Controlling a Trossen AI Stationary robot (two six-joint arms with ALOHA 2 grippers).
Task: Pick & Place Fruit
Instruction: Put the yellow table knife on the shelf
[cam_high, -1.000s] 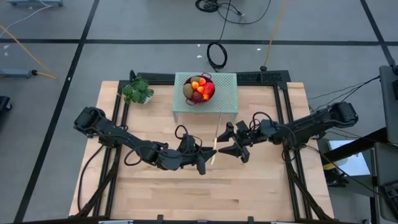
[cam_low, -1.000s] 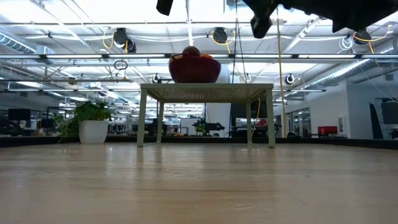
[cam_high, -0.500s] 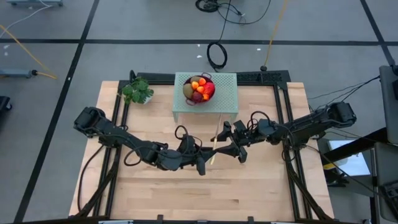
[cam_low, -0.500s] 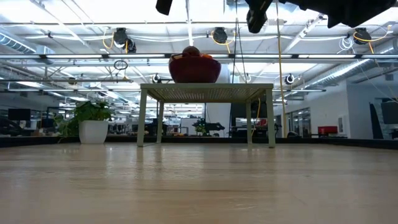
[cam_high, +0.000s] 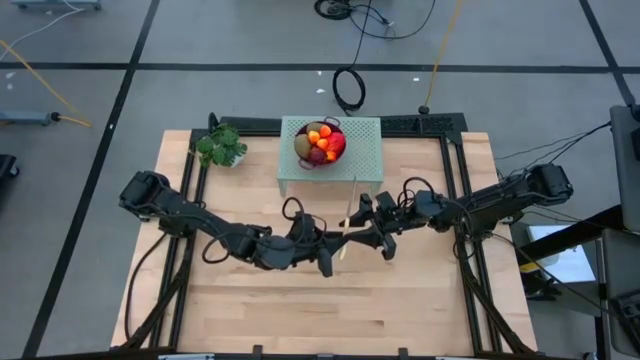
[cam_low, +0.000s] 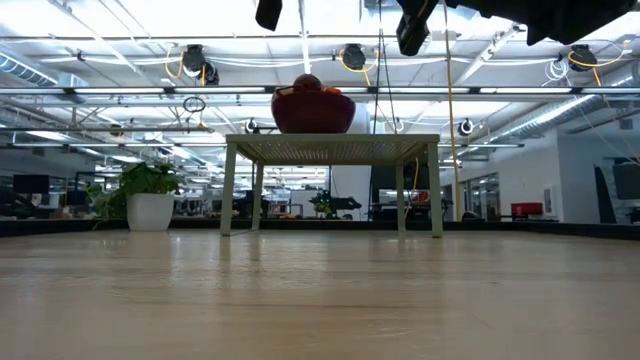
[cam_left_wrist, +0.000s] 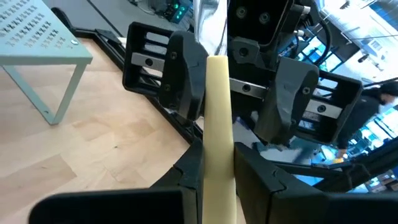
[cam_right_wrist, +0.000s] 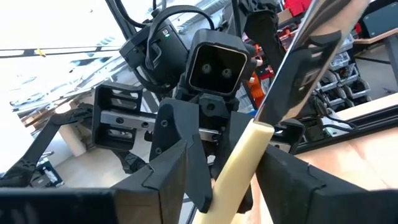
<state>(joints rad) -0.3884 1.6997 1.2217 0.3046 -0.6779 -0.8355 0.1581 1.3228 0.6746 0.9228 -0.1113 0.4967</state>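
My wooden table (cam_high: 400, 310) carries a small green stand (cam_high: 362, 150) at its far edge, with a potted plant (cam_high: 221, 146) beside it. On the stand sits a red bowl (cam_low: 313, 110) holding the fruit (cam_high: 320, 142), untouched. Above mid-table my two arms meet. My left gripper (cam_left_wrist: 217, 168) is clamped on the pale handle of a knife (cam_left_wrist: 219, 118). My right gripper (cam_right_wrist: 217, 168) has its fingers (cam_right_wrist: 171, 168) around that same handle, not yet pressed tight.
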